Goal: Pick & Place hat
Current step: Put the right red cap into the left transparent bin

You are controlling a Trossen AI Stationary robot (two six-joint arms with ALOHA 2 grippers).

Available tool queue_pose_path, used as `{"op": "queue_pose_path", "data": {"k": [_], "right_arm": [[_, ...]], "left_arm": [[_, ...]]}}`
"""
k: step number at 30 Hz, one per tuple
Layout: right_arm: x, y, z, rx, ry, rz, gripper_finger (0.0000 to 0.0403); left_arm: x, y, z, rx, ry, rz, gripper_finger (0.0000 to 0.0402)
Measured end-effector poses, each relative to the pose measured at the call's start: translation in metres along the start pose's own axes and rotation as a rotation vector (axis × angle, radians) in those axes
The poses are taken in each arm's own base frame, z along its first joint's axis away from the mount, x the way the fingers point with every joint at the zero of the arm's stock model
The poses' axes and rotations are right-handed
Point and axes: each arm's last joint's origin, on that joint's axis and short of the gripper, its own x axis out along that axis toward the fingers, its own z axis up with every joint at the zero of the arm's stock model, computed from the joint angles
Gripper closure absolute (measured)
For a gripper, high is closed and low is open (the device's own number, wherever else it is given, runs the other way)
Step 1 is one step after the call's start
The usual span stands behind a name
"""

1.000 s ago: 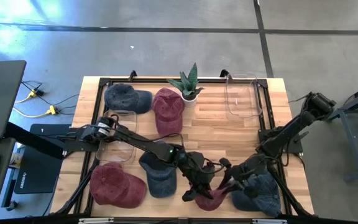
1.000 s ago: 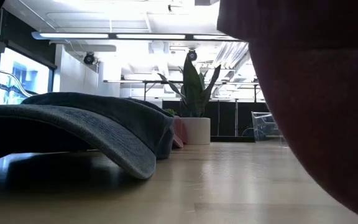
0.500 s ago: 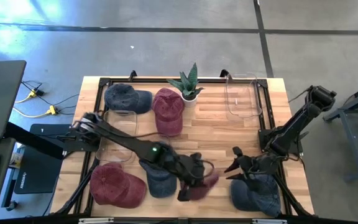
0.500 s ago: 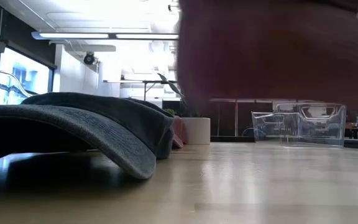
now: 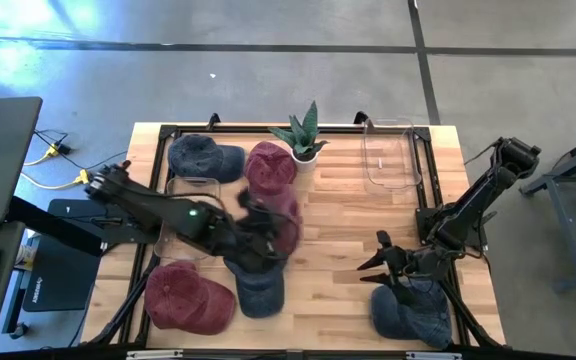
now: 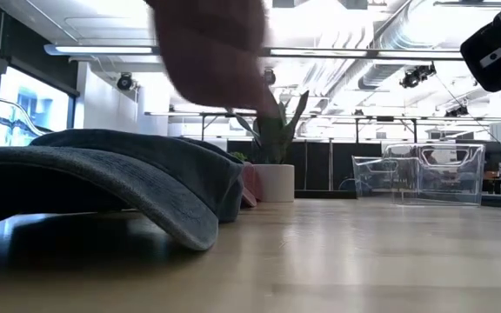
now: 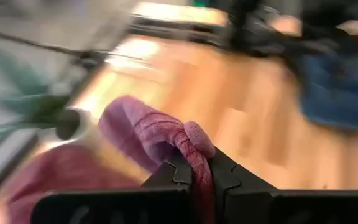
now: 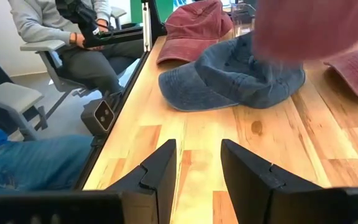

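Note:
A maroon hat [image 5: 286, 225] hangs blurred above the middle of the table, lifted clear in the low view [image 6: 216, 52]. My left gripper [image 5: 258, 222] is shut on it and reaches in from the table's left. My right gripper [image 5: 378, 257] stands open above the wood near the right, next to a blue hat [image 5: 413, 310] at the near right corner. Nothing is between its fingers [image 8: 194, 168]. My left gripper pinches a bunched fold of the maroon hat's crown [image 7: 194, 155] between its two fingers, just behind the round top button [image 7: 199, 132]. The fingers come from the table's left, slanting down. The hat is clear of the table and juts out past the fingertips.
Another blue hat [image 5: 258, 285] and a maroon hat [image 5: 188, 297] lie at the near left. At the far side lie a blue hat [image 5: 203, 157] and a maroon hat [image 5: 268, 168] beside a potted plant [image 5: 303, 135]. Clear bins stand at the far right [image 5: 388, 155] and at the left [image 5: 193, 215]. Seated people show beyond the table.
My left gripper has risen from the near edge and swung toward the table's far left, tipping up from pointing down, with the maroon hat lifted clear. My right gripper has drawn back a little from where the hat lay, toward the far edge, staying open.

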Motion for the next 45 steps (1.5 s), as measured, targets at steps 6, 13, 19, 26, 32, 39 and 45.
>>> {"op": "queue_pose_path", "data": {"k": [6,13,19,26,32,39,45], "right_arm": [[0.000,0.000,0.000,-0.014,0.000,-0.002,0.0281],[0.000,0.000,0.001,-0.014,-0.012,-0.002,0.0281],[0.000,0.000,0.001,-0.020,-0.010,0.001,0.0281],[0.000,0.001,0.001,-0.042,-0.008,0.005,0.0281],[0.000,0.001,0.001,-0.047,-0.009,0.004,0.0281],[0.000,0.001,0.001,-0.046,-0.011,0.005,0.0281],[0.000,0.001,0.001,-0.045,-0.012,0.005,0.0281]], "left_arm": [[-0.037,0.030,-0.015,-0.086,-0.039,0.243,0.0401],[-0.062,0.061,-0.031,-0.248,0.004,0.324,0.0401],[-0.065,0.079,-0.034,-0.308,0.066,0.320,0.0401],[-0.069,0.104,-0.037,-0.377,0.146,0.304,0.0401],[-0.076,0.139,-0.039,-0.417,0.175,0.322,0.0401],[-0.060,0.148,-0.064,-0.371,0.303,0.373,0.0401],[-0.044,0.141,-0.093,-0.390,0.360,0.444,0.0401]]}}
